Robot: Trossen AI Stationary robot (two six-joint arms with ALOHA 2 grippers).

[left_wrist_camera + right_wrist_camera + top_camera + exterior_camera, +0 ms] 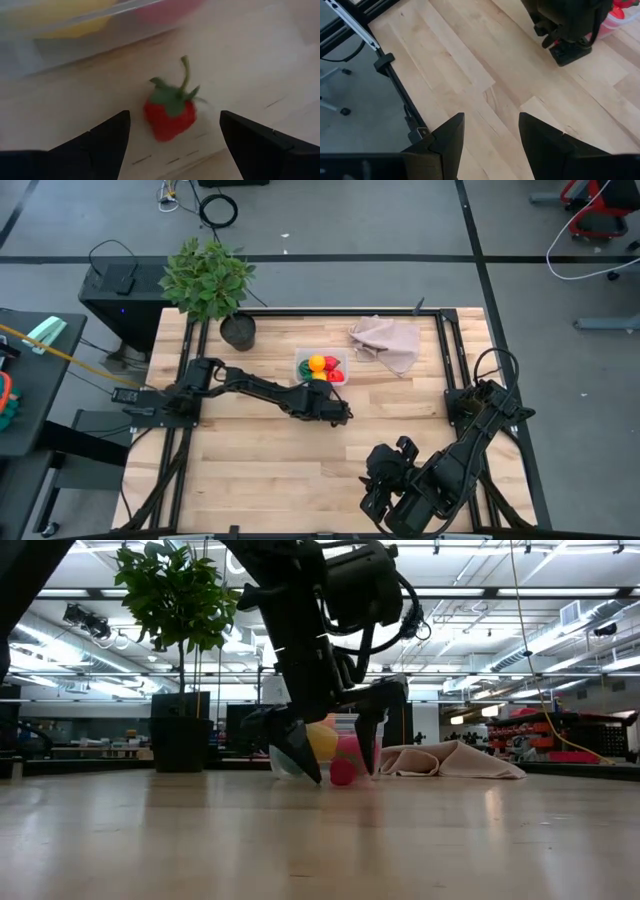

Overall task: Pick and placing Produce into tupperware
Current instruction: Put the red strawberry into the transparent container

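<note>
A small red strawberry with a green stalk (170,112) lies on its side on the wood, just in front of the clear tupperware (75,35). My left gripper (175,135) is open, low over the table, one finger on either side of the strawberry (342,772) and touching nothing. The tupperware (305,375) stands at the table's middle, toward the far side, with yellow, orange, red and green produce (322,366) inside. My right gripper (492,135) is open and waits over the near right part of the table (385,480).
A potted plant (210,280) stands at the far left corner, its dark pot (180,745) left of the box. A beige-pink cloth (388,342) lies crumpled to the right of the tupperware. Bare wood spreads across the near half of the table (270,470).
</note>
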